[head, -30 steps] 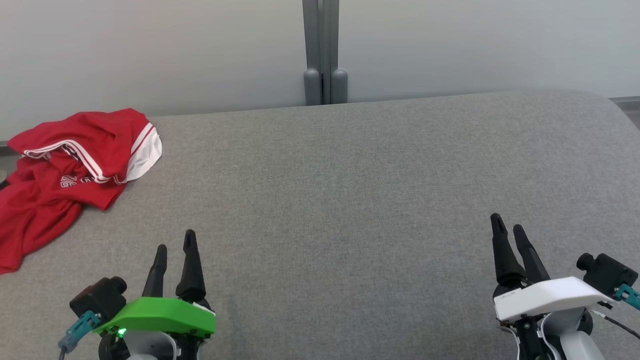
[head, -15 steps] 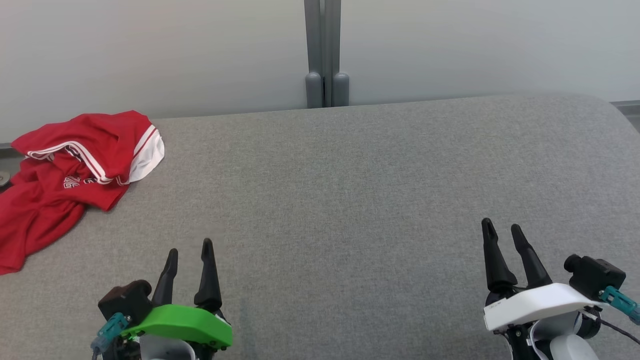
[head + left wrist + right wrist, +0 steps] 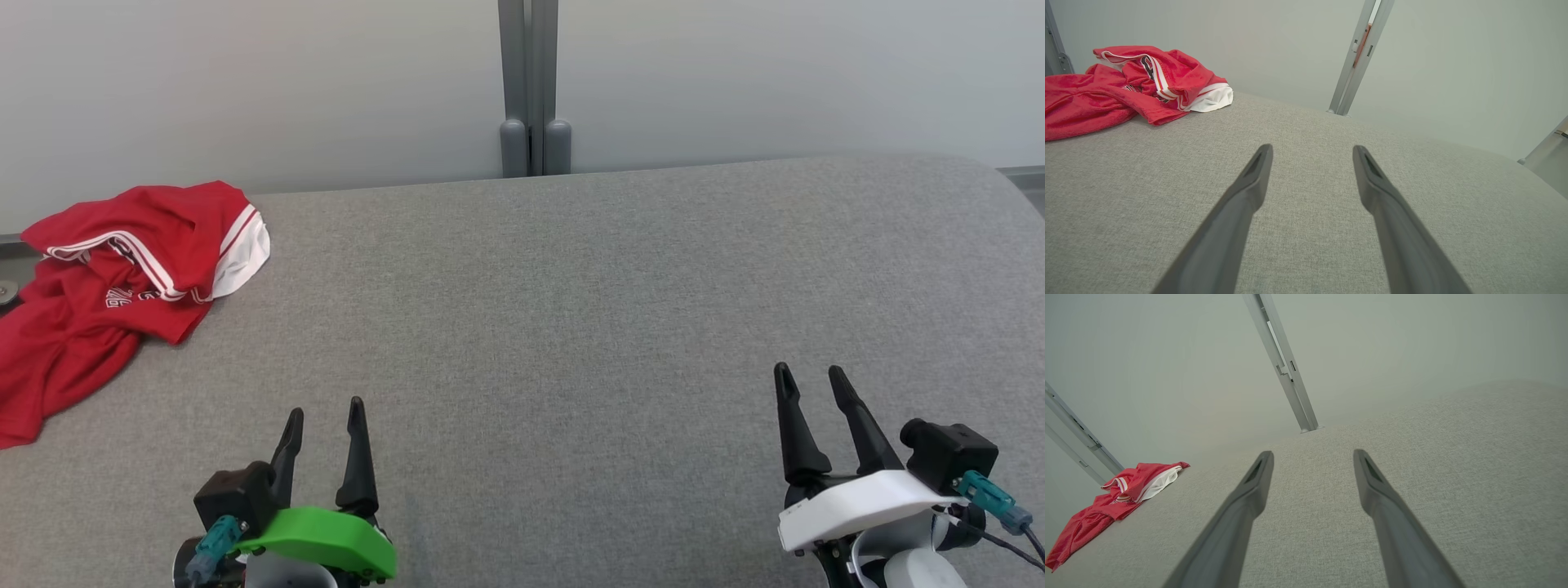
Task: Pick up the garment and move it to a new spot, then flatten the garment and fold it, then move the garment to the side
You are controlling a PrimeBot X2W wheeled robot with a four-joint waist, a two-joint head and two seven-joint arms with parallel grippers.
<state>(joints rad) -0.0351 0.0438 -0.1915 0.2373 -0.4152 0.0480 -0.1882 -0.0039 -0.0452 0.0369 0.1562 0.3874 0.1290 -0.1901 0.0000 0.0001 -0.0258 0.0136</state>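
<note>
The garment [image 3: 106, 286] is a crumpled red jersey with white trim, lying at the far left of the grey padded surface [image 3: 555, 310]. The left wrist view has the garment [image 3: 1126, 85] at its upper left, and the right wrist view has the garment [image 3: 1114, 498] small at its lower left. My left gripper [image 3: 325, 411], with a green cover, hovers low at the near left, open and empty, well short of the jersey. Far off at the near right, my right gripper [image 3: 810, 374], with a white cover, is open and empty too.
A grey post [image 3: 532, 86] stands against the pale wall behind the surface's far edge. The surface curves away at its right end [image 3: 1000, 184]. Part of the jersey hangs over the left edge. Another grey upright [image 3: 1073, 433] stands behind the jersey in the right wrist view.
Both grippers have drawn back toward the near edge, the left one drifting right and the right one slightly left. The jersey has stayed put.
</note>
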